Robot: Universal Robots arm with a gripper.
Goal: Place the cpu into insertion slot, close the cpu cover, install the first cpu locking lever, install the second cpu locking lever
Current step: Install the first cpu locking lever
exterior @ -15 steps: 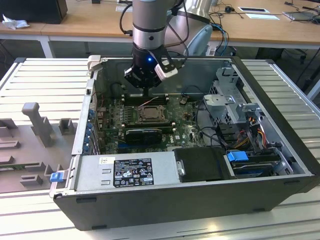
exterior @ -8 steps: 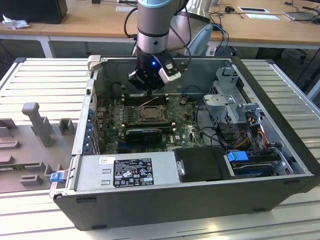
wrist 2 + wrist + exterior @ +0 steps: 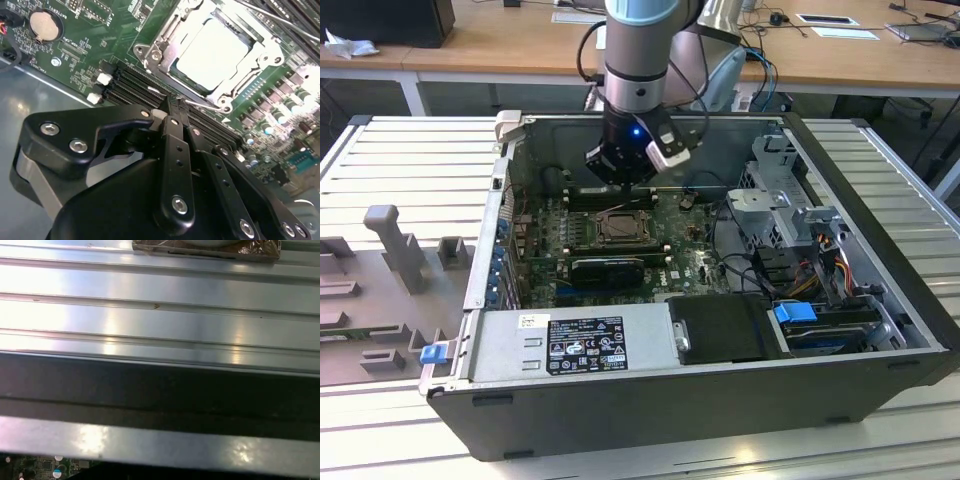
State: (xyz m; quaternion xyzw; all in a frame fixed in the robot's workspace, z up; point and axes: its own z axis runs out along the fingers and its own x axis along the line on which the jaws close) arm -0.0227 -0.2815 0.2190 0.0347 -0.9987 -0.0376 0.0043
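In the second wrist view the cpu (image 3: pixel 212 52) lies flat in the insertion slot (image 3: pixel 196 86), its pale metal top showing through the window of the cpu cover (image 3: pixel 167 27). The cover is down over it. My gripper (image 3: pixel 177 102) is shut, its two black fingers (image 3: pixel 170 135) pressed together. The tips hang just above the memory slots, beside the end of a thin wire locking lever (image 3: pixel 207 105) at the socket's edge. In the exterior view the gripper (image 3: pixel 625 180) hovers inside the open computer case, just behind the insertion slot (image 3: pixel 620 228).
Long black memory slots (image 3: pixel 135 82) and a coin battery (image 3: pixel 42 24) sit on the green board. A black finned block (image 3: pixel 608 268), the power supply (image 3: pixel 570 340) and a drive cage (image 3: pixel 770 200) crowd the case. Grey fixtures (image 3: pixel 390 245) stand on the ribbed table.
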